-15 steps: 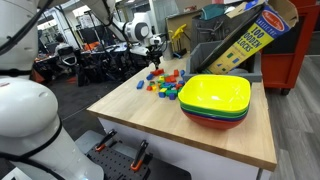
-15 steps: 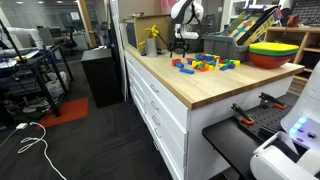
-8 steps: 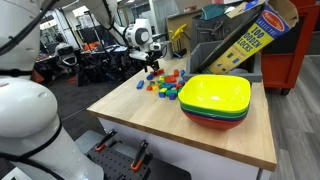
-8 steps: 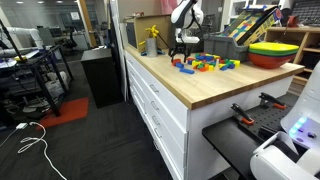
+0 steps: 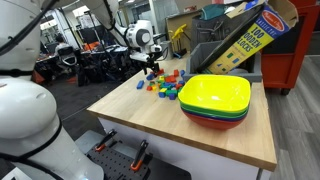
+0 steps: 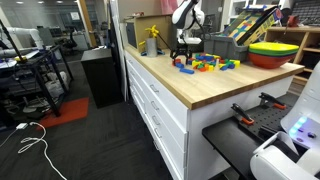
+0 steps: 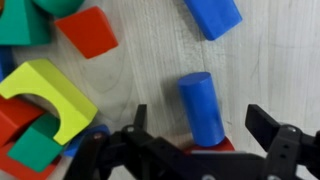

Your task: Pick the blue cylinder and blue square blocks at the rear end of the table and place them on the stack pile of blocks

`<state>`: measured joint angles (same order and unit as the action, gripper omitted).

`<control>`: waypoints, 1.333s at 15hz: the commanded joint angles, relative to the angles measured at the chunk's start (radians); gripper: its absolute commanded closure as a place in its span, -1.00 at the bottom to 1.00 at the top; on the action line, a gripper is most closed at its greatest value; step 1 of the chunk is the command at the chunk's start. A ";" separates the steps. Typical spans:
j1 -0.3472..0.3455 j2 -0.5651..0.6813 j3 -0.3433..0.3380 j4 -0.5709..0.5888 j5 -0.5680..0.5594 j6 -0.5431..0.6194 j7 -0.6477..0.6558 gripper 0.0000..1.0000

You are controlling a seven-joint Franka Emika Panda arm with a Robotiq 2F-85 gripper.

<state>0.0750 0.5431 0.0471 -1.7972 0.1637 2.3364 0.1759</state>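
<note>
In the wrist view the blue cylinder (image 7: 201, 104) lies on the light-wood table (image 7: 150, 60) between my open gripper's (image 7: 200, 118) two fingers, which touch neither side of it. A small red piece shows under its near end. A blue square block (image 7: 212, 15) lies just beyond it. The stack pile of blocks (image 7: 45, 95), with red, yellow and green pieces, is to the left. In both exterior views the gripper (image 5: 152, 68) (image 6: 183, 58) hangs low over the table at the end of the pile (image 5: 168, 84) (image 6: 207, 64).
Stacked yellow, green and red square bowls (image 5: 216, 101) (image 6: 274, 52) stand on the table (image 5: 135, 115) (image 6: 190, 92) past the pile. A large cardboard block box (image 5: 245, 35) and grey bins stand beside it. A yellow thing (image 6: 152, 40) stands at the table's far corner.
The gripper has come down closer to the table over the blue cylinder. The blocks have not moved.
</note>
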 commanded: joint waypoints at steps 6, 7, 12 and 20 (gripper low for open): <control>-0.013 -0.025 0.010 -0.039 0.007 -0.051 -0.024 0.28; -0.011 -0.028 0.010 -0.043 0.005 -0.056 -0.025 0.41; 0.000 -0.049 0.001 -0.061 -0.005 -0.055 -0.007 0.83; -0.049 -0.084 -0.057 -0.122 0.067 -0.008 0.122 0.83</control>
<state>0.0560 0.5073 0.0139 -1.8551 0.1932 2.3086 0.2497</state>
